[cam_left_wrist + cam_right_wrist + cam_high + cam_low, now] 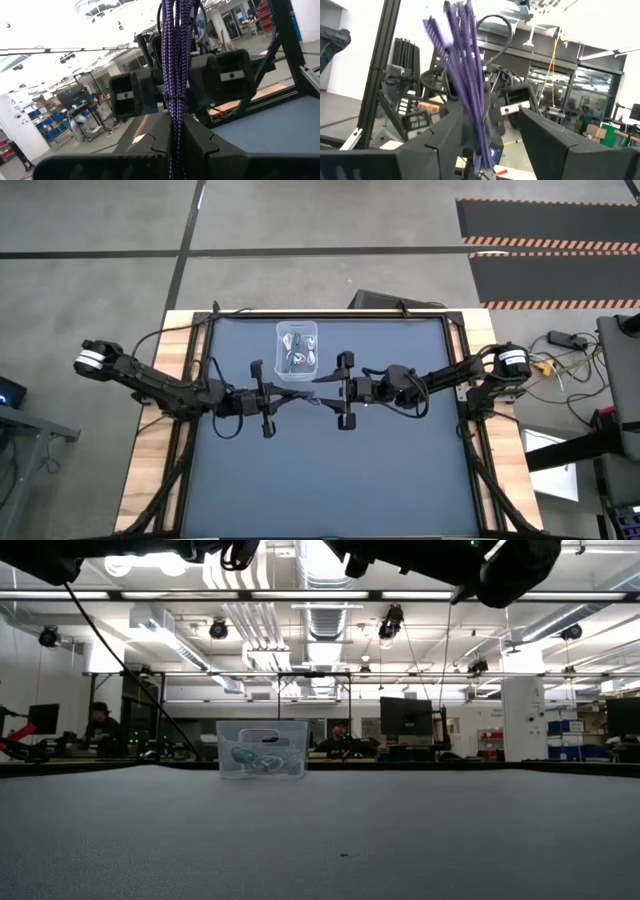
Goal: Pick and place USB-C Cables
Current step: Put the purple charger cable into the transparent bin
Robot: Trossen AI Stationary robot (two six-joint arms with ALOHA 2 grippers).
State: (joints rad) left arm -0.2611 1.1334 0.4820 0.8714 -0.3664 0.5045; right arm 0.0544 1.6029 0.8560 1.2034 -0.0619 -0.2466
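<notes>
Holding: my left claw point(175, 150) is clamped on the purple cable point(176, 60), whose bundle stands up from between my fingers in the left wrist view
Left claw place: raised over the middle of the worktop point(330, 470), just near the bin's near-left corner in the high view point(268, 398)
Right claw: its jaws stand apart point(495, 145), one finger point(445, 135) against the same purple cable point(465, 80), the other finger clear of it
Right claw place: facing my left claw across a small gap over mid-worktop point(343, 390), level with it
Purple cable from above: a thin dark line spanning between my two claws point(305, 397), off the worktop
Bin: clear, sitting at the far middle of the worktop point(297, 328), seen upright in the low view point(262, 726)
Other cables: white and teal-green bundles lying inside the bin point(297, 352); their exact count I cannot tell
Room: people seated at desks behind the worktop point(100, 725)
</notes>
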